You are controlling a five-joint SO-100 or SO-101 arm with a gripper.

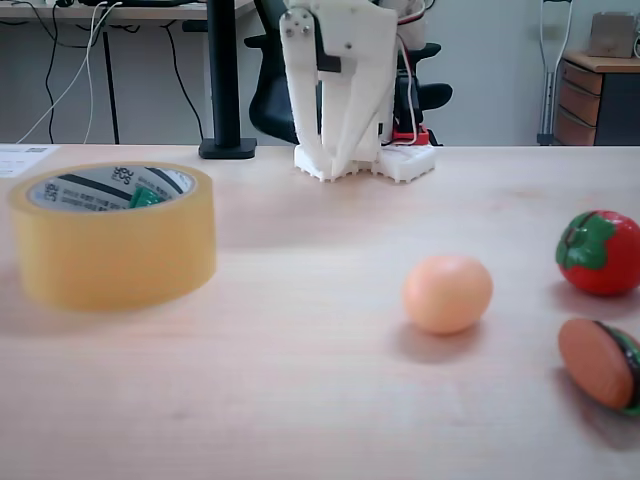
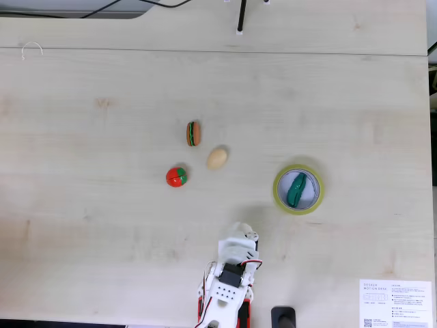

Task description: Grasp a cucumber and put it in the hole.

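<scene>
Cucumber (image 2: 296, 189) lay inside hole (image 2: 305, 198) at right of the top-down fixed view, propped on the core, so looked delivered. Gripper (image 2: 239, 236) sat folded at lower centre, well apart; grip shut, empty.

Office or lab: wooden desk (image 1: 300, 400), black swivel chair (image 1: 270, 100), cables (image 1: 60, 70), drawer cabinet (image 1: 590, 100) behind

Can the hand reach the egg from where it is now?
Probably yes. In the top-down fixed view, the hand is folded back near its base, and the table between it and the egg lies bare. The tomato sits off to the side.
</scene>
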